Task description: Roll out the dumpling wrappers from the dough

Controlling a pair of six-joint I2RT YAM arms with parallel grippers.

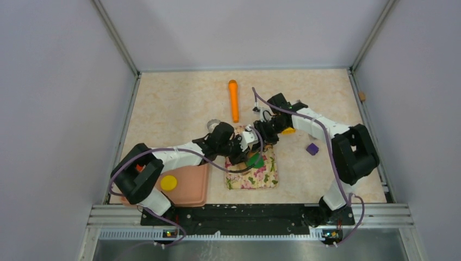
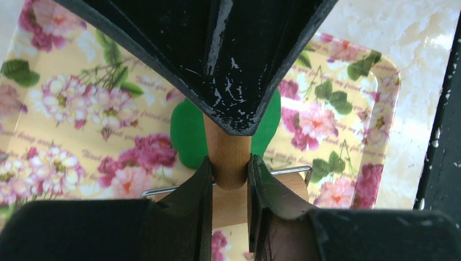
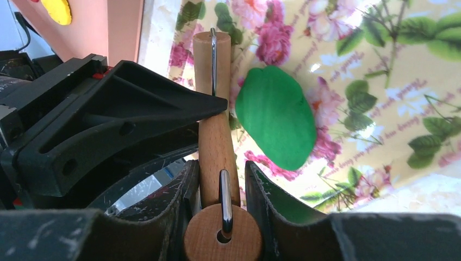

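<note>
An orange cylinder (image 1: 234, 100) lies upper centre on the beige table (image 1: 174, 109), a purple block (image 1: 312, 148) right of centre. A wooden roller (image 3: 216, 141) is over the central floral mat (image 1: 261, 176), with a pink tray (image 1: 193, 186) lower left.

Worktop (image 1: 174, 103): pale, speckled surface. Lying directly on it:
- orange stick (image 1: 234, 100), toward the far side
- floral mat (image 1: 261, 176), front centre
- pink tray (image 1: 190, 187), just left of the mat (near edge)
- small purple block (image 1: 312, 148), right of the mat and apart from it
</note>
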